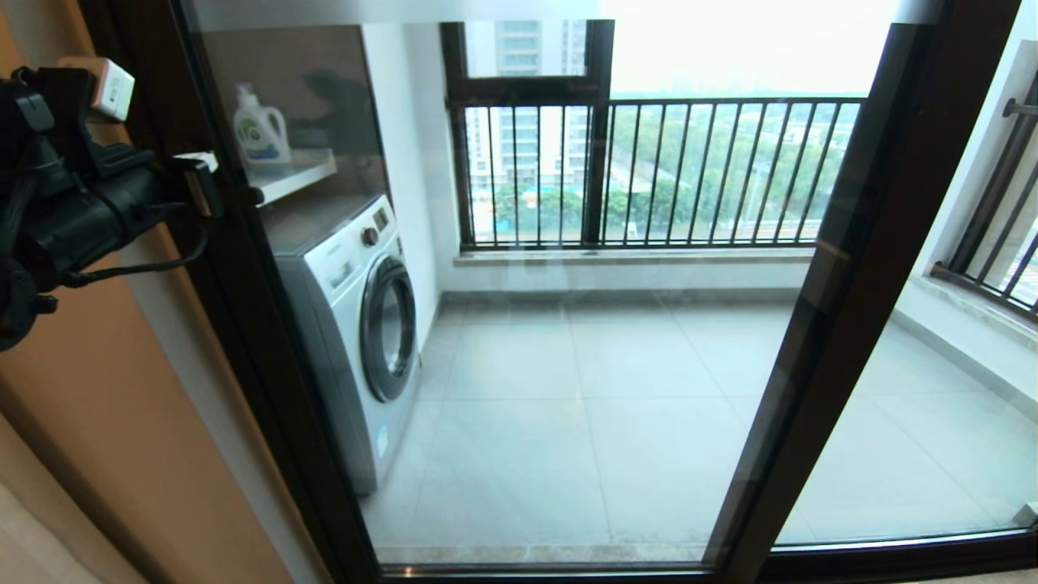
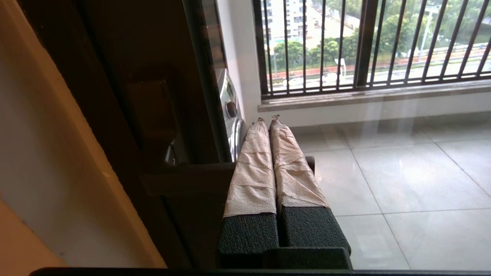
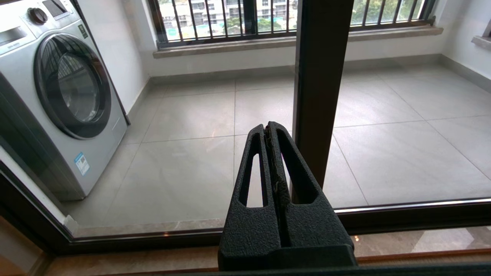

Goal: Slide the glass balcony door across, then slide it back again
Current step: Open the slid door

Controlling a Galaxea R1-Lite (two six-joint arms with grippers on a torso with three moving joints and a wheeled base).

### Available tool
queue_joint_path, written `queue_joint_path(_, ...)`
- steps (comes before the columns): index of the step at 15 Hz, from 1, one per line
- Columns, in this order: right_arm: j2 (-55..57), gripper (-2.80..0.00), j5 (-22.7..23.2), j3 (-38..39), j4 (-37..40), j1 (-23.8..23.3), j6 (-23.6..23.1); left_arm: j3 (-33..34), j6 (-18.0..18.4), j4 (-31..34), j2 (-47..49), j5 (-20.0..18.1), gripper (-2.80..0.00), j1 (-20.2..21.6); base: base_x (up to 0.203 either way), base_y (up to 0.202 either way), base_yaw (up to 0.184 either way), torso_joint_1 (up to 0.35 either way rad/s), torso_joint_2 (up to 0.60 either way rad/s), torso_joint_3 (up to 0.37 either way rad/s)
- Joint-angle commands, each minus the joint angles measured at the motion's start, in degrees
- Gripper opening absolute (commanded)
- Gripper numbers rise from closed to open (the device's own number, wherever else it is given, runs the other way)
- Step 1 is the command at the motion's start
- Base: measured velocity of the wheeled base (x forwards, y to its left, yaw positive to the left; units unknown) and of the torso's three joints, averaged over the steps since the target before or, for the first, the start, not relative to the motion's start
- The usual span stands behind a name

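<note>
The glass balcony door (image 1: 568, 365) fills the head view, a clear panel in a dark frame. Its short dark handle (image 1: 247, 195) juts from the left upright (image 1: 251, 341). My left gripper (image 1: 207, 174) is up at that handle, shut. In the left wrist view its tape-wrapped fingers (image 2: 253, 168) lie pressed together across the handle bar (image 2: 184, 178), with nothing between them; the left gripper's tips (image 2: 268, 122) reach past the bar toward the glass. My right gripper (image 3: 267, 125), outside the head view, hangs shut and empty low before the door's glass (image 3: 172, 172), beside a dark upright (image 3: 318, 76).
Behind the glass stand a washing machine (image 1: 357, 324), a shelf with a detergent bottle (image 1: 261, 130) and a railed window (image 1: 689, 170). An orange wall (image 1: 97, 422) is close on the left. A second glass panel (image 1: 916, 454) lies right of the upright (image 1: 851, 243). The floor track (image 3: 414, 216) runs below.
</note>
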Motion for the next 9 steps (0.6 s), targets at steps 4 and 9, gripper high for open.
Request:
queue_joint_path(4,0.0,-2.8,0.0,0.7,-0.03,0.01,0.03,-2.63,0.38,-0.22,4.77,-0.07,-2.8,0.29,0.0,0.0,0.0,0.0,0.0,0.0)
queue_joint_path(9,0.0,-2.8,0.0,0.7,-0.03,0.01,0.03,-4.9,0.47,-0.23,7.9,-0.07,-2.8,1.7,0.0,0.0,0.0,0.0,0.0,0.0)
